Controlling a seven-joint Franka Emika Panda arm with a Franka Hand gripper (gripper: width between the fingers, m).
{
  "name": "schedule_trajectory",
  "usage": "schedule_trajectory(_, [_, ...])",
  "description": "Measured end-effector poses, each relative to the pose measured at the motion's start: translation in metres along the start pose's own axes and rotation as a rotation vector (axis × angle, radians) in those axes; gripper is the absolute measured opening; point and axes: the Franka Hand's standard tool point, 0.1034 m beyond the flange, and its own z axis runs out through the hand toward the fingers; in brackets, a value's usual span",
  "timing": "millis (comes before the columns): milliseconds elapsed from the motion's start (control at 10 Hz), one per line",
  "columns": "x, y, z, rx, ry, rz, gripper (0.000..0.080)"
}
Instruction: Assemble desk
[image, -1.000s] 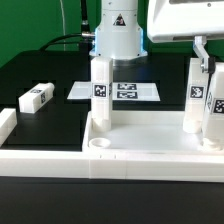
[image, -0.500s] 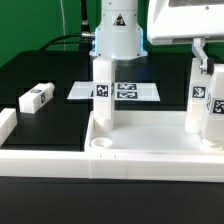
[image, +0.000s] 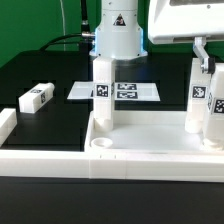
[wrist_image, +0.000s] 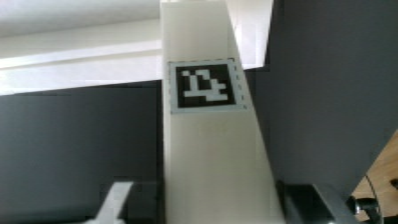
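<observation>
The white desk top (image: 60, 158) lies tray-like at the front, with a round corner socket (image: 100, 146) showing. One tag-marked leg (image: 100, 95) stands upright at its left side. Two more legs stand close together at the right (image: 197, 100), (image: 216, 115). My gripper (image: 207, 58) comes down from the upper right onto these. In the wrist view the gripper (wrist_image: 210, 205) is shut on a leg (wrist_image: 210, 90), with a finger on each side of it. I cannot tell which of the two right legs this is. A fourth leg (image: 36, 97) lies loose on the black table at the left.
The marker board (image: 125, 91) lies flat behind the desk top in front of the arm's base (image: 118, 35). A white rail end (image: 6, 125) sits at the exterior view's left edge.
</observation>
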Motion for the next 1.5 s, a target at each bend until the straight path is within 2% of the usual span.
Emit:
schedule_trajectory(400, [-0.0071, 0.0001, 0.0071, -0.005, -0.002, -0.007, 0.0295])
schedule_trajectory(900, [-0.003, -0.0005, 0.0097, -0.004, 0.047, -0.015, 0.0295])
schedule_trajectory(1000, [-0.003, -0.0005, 0.0098, -0.004, 0.046, -0.015, 0.037])
schedule_trajectory(1100, [-0.003, -0.0005, 0.0098, -0.005, 0.046, -0.015, 0.037])
schedule_trajectory(1200, [-0.003, -0.0005, 0.0098, -0.004, 0.046, -0.015, 0.0517])
schedule_trajectory(1300, [-0.003, -0.0005, 0.0098, -0.004, 0.046, -0.015, 0.062])
schedule_trajectory(1500, [-0.003, -0.0005, 0.0098, -0.004, 0.046, -0.015, 0.0644])
